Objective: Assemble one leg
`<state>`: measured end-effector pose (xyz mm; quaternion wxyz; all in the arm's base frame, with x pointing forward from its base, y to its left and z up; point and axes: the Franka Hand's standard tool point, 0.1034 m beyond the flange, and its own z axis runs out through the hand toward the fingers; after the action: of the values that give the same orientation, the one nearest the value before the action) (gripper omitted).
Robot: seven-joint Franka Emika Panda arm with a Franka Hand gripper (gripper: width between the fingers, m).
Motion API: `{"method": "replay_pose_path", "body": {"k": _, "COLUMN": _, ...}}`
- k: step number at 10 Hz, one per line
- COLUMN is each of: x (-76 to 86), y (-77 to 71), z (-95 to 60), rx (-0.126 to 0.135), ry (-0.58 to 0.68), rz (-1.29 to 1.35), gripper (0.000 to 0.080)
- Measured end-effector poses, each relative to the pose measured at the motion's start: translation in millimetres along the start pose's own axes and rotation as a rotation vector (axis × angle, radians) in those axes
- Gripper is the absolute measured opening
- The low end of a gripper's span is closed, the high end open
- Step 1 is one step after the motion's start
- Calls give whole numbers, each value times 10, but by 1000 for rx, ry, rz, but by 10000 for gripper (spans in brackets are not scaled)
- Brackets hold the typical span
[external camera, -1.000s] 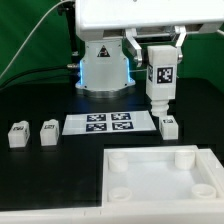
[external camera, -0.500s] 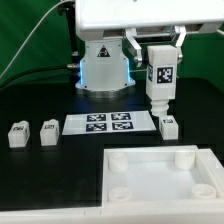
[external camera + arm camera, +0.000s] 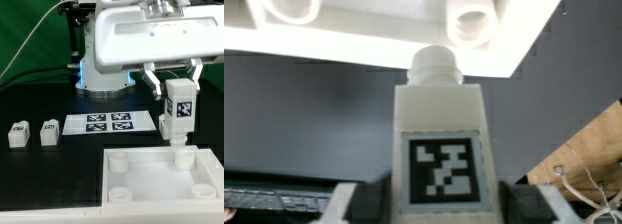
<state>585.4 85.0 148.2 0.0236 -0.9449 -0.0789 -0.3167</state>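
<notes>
My gripper (image 3: 178, 88) is shut on a leg (image 3: 181, 112), a white post with a black-and-white tag, and holds it upright. The leg's lower end is just over the far right corner socket (image 3: 183, 156) of the large white panel (image 3: 150, 182); I cannot tell whether they touch. In the wrist view the leg (image 3: 441, 120) fills the middle between my fingers (image 3: 359, 206), with its round peg pointing at the panel (image 3: 367, 40). Two more legs (image 3: 17, 134) (image 3: 48, 132) lie at the exterior view's left.
The marker board (image 3: 110, 123) lies between the loose legs and my gripper. The robot base (image 3: 100, 75) stands behind it. A wooden surface (image 3: 589, 150) shows beyond the black table's edge in the wrist view.
My gripper has carried the leg from above the marker board's right end toward the exterior view's right and nearer the camera, over the panel's far right corner.
</notes>
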Motion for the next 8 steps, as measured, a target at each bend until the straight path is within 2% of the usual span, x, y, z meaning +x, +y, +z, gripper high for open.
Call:
{"method": "replay_pose_path", "body": {"k": 1, "x": 21, "y": -72, "z": 55, "rx": 17, "ry": -12, "rz": 7, "gripper": 292}}
{"method": "replay_pose_path", "body": {"k": 5, "x": 115, "y": -224, "z": 337, "rx": 41, "ry": -4, "rz": 46, "gripper": 292}}
{"method": "replay_pose_path", "body": {"k": 8, "x": -88, "y": -235, "z": 505, "rx": 43, "ry": -34, "rz": 54, "gripper": 292}}
